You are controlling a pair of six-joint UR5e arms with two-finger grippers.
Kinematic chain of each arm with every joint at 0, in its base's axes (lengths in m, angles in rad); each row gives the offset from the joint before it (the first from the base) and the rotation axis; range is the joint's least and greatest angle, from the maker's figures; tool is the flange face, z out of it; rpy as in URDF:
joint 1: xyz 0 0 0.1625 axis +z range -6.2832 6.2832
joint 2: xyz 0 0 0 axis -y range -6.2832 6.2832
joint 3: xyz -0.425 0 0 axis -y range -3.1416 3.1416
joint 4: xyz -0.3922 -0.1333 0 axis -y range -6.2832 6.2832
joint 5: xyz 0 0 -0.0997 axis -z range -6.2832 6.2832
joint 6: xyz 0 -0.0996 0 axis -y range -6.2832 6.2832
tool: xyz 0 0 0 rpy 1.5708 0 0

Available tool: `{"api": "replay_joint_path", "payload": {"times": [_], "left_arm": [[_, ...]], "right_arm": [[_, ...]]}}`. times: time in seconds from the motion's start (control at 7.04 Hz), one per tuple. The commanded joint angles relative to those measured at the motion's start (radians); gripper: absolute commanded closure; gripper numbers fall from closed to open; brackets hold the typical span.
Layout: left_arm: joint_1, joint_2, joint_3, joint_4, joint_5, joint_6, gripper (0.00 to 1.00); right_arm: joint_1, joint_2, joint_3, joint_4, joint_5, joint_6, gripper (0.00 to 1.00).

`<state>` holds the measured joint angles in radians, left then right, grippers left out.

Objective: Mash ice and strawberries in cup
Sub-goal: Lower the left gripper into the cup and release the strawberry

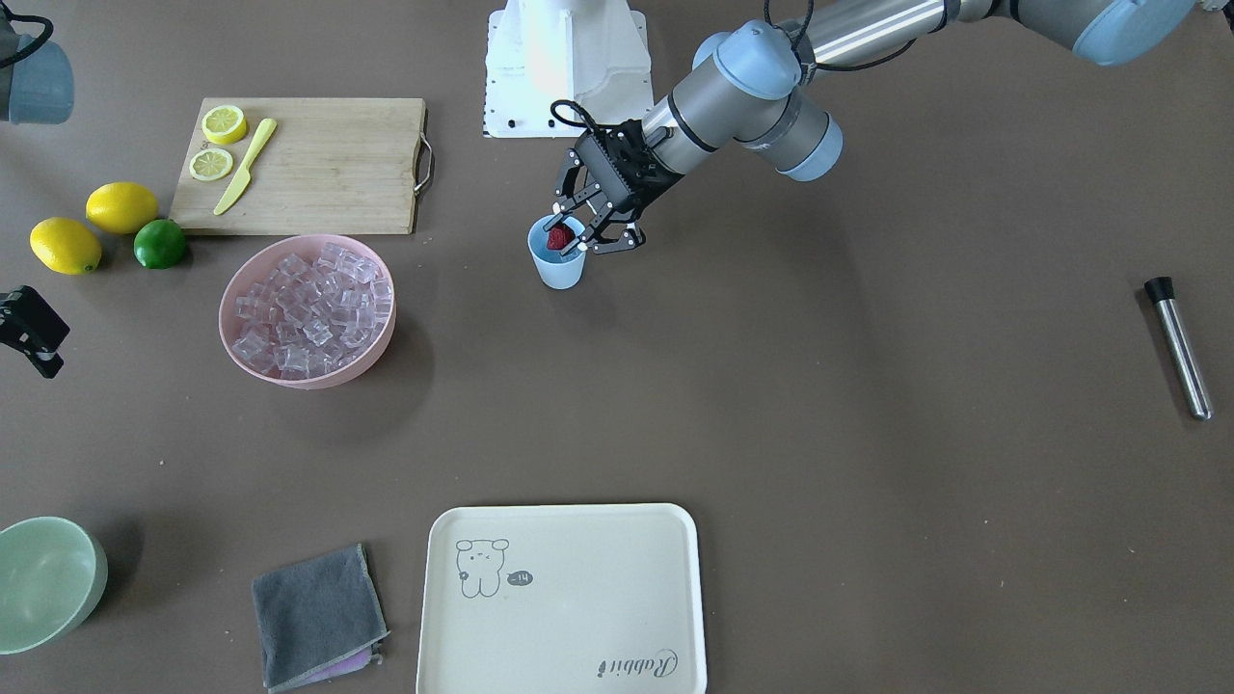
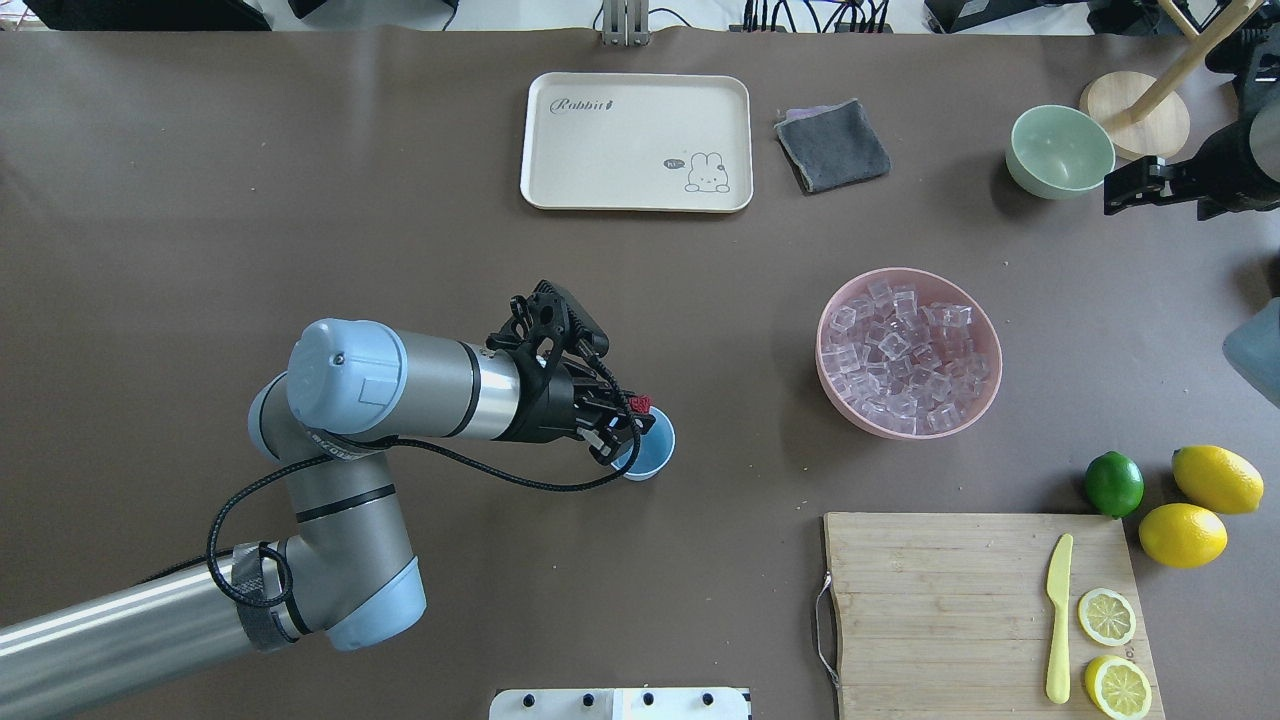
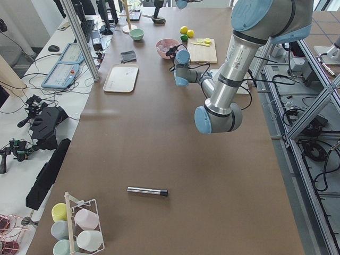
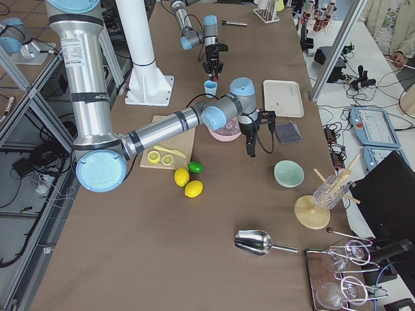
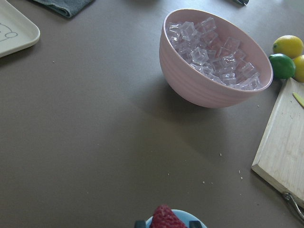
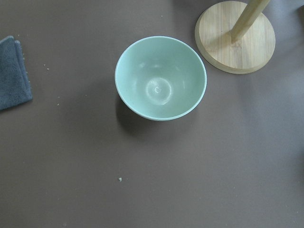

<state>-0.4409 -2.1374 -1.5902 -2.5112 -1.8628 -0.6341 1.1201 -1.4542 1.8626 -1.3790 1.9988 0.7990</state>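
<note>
One cup [image 1: 559,268], mid-bench. One strawberry [image 1: 559,238], pinched between the narrowed fingers of the left end effector [image 1: 569,236], sits at the cup's mouth, lower half hidden. Heaped ice [image 1: 308,308], cubes too many to count, fills one pink bowl [image 1: 318,378]. Right end effector [image 2: 1120,188]: fully open.

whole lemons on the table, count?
2. The far lemon and the near lemon lie side by side beside the lime, just off the end of the cutting board. The cut lemon halves on the board aren't counted; none looks hidden.
</note>
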Motion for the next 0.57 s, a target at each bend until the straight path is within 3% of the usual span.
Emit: {"api": "replay_joint_path", "payload": {"times": [0.0,0.28,0.43], "left_arm": [[0.002,0.002,0.001,-0.006,-0.001,0.002,0.64],[0.001,0.001,0.001,-0.006,0.001,0.002,0.18],[-0.002,0.001,0.001,-0.012,0.001,0.002,0.06]], "right_arm": [[0.001,0.0,0.003,0.0,0.0,0.0,0.0],[0.001,-0.002,0.004,0.0,0.0,0.0,0.0],[0.001,-0.002,0.006,0.0,0.0,0.0,0.0]]}}
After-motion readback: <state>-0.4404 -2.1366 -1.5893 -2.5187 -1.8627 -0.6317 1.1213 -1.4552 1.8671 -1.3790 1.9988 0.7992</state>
